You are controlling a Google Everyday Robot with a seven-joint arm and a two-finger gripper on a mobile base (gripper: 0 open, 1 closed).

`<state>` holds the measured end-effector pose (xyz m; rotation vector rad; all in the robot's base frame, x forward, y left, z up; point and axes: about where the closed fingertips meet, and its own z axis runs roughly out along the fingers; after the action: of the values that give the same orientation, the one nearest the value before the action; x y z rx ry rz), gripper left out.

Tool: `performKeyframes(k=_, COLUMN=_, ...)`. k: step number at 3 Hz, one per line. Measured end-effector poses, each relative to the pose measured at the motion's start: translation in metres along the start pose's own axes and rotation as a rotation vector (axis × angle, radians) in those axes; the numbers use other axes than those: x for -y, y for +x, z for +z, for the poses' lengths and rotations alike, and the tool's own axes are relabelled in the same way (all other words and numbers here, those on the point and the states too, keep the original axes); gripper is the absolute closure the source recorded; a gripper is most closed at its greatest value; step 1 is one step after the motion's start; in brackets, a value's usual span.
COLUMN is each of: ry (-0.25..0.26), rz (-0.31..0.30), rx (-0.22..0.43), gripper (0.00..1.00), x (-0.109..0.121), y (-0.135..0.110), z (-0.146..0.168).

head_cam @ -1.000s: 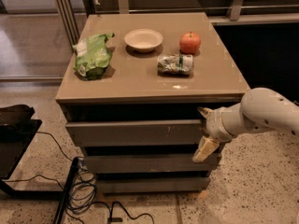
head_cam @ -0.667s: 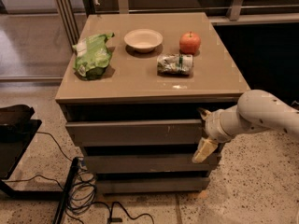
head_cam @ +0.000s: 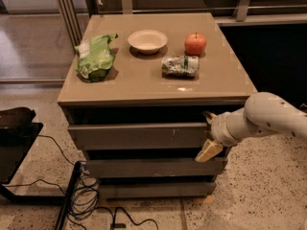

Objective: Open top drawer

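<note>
The top drawer [head_cam: 139, 136] is the wide grey-taupe front just under the cabinet top [head_cam: 144, 87], with small white scratches right of centre. A dark gap runs above it. My gripper [head_cam: 209, 134] is at the drawer's right end, right against the front panel, on a white arm [head_cam: 264, 116] that comes in from the right. The inside of the drawer is hidden.
Two narrower grey drawer fronts [head_cam: 153, 167] lie below. On the top stand a green bag [head_cam: 96, 56], a white bowl [head_cam: 147, 40], an apple [head_cam: 195, 44] and a crushed can [head_cam: 180, 65]. Cables [head_cam: 86, 195] and a black object [head_cam: 14, 128] lie on the floor at the left.
The arm has shifted slightly to the left. The gripper stays at the right end of the top drawer, and the drawer looks unmoved.
</note>
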<state>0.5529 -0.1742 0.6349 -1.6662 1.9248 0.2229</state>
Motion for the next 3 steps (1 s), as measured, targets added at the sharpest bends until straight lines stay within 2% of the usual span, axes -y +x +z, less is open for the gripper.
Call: performKeyframes(k=3, ry=0.0, rz=0.0, rx=0.0, gripper=0.88, x=0.0, y=-0.0001, z=0.0)
